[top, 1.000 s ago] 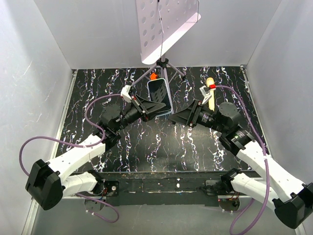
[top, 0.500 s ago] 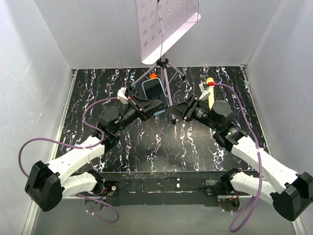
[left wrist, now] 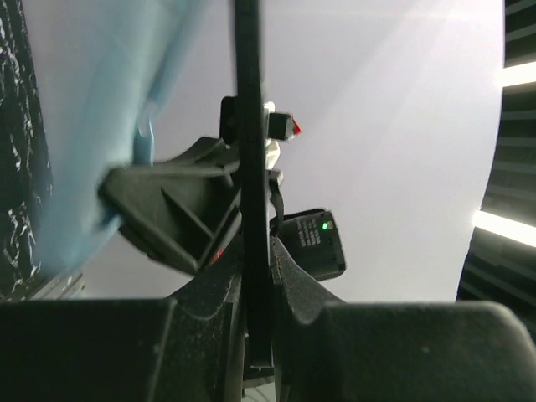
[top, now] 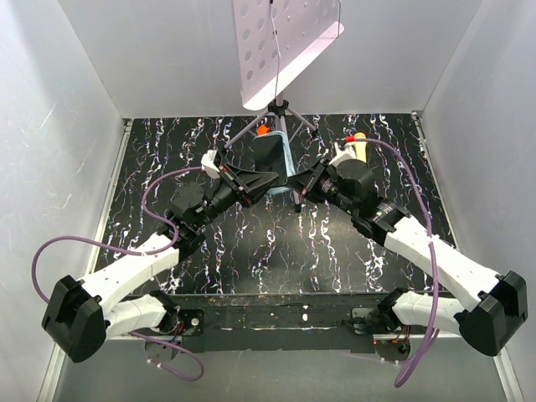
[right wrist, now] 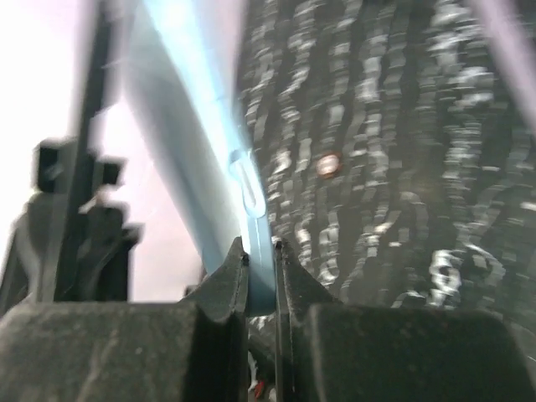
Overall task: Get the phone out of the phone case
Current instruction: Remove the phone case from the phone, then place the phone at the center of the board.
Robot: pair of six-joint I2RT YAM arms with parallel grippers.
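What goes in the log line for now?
left gripper: shut on phone | right gripper: shut on phone case | status: partly separated

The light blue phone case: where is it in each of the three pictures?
Top external: phone case at centre, toward the back.
Left wrist: upper left, pale blue blur.
Right wrist: blue band rising from the right gripper, shut on it.
Shared landmark: the black marbled table.
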